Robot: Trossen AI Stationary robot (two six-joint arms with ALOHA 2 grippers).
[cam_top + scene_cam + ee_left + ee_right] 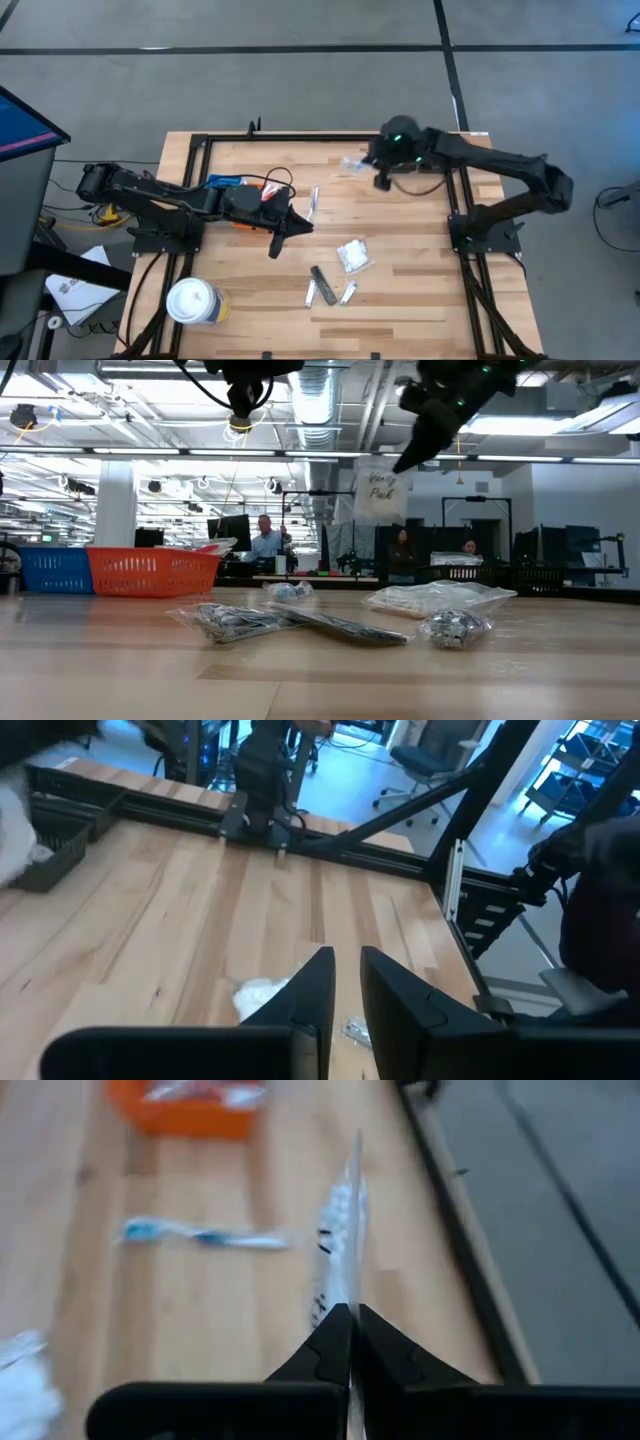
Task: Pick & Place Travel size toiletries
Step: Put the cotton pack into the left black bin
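Hanging from your right jaws point(350, 1330), the clear packet point(342, 1220) is held by one thin edge, up in the air over the far right part of the desk point(420, 300); in the low view it dangles as a limp, see-through sheet point(378, 492) with writing on it. Judge it as very light, floppy and slick: it will swing and may slip if you move fast. The jaws are pressed together on that edge, so keep the pinch well inside the film, not at the very rim.

The other items lie flat on the desk: a crinkly packet with white contents point(353, 257), a short dark stick, two small silvery packets beside it, and a thin blue and white toothbrush point(200, 1235). The packets are soft, so pinch a raised fold; the stick is stiff and low, so take it across the narrow width.

Your left jaws point(345, 995) hover above the middle of the desk, slightly parted and holding nothing. The orange tray point(152, 571) and blue tray point(55, 569) sit at the far left edge, and a white cup point(192, 301) stands at the near left corner.
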